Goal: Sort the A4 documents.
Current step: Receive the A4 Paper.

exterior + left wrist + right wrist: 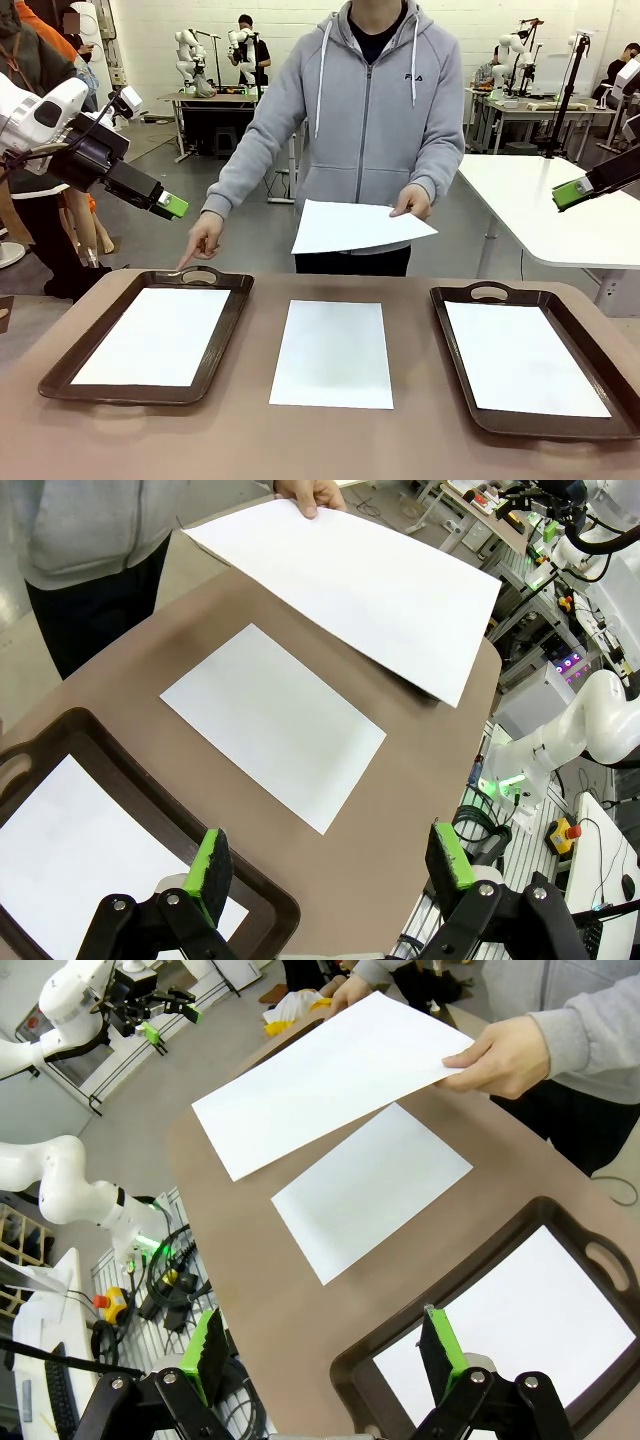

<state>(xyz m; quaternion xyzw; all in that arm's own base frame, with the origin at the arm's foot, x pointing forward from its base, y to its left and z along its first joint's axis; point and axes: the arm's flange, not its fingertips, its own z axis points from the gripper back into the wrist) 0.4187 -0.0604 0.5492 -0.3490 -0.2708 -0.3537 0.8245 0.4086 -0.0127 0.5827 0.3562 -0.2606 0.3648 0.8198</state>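
Paper first: four white sheets. The middle sheet lies flat on the bare table, between two trays and touching neither. The left sheet lies inside the left tray, and the right sheet inside the right tray; each leaves a margin of dark tray floor around it. The held sheet hangs in the air over the far edge of the table, pinched at one corner by the person's holding hand, roughly level and a little bowed.

The person's pointing hand reaches down with the forefinger out, its tip just beside the far handle of the left tray. The person stands at the far side in a grey hooded jacket.

The left gripper hangs in the air beyond the left tray's far corner, fingers apart with nothing between them. The right gripper hangs off the right side, beyond the right tray, its fingers likewise spread and empty. From each wrist, the held sheet hovers above the middle sheet and hides part of the table's far side.

Both trays are dark brown with cut-out handles and raised rims. The table is matte brown with rounded corners. Behind it are a grey floor, a white table at the right and white walls farther back.
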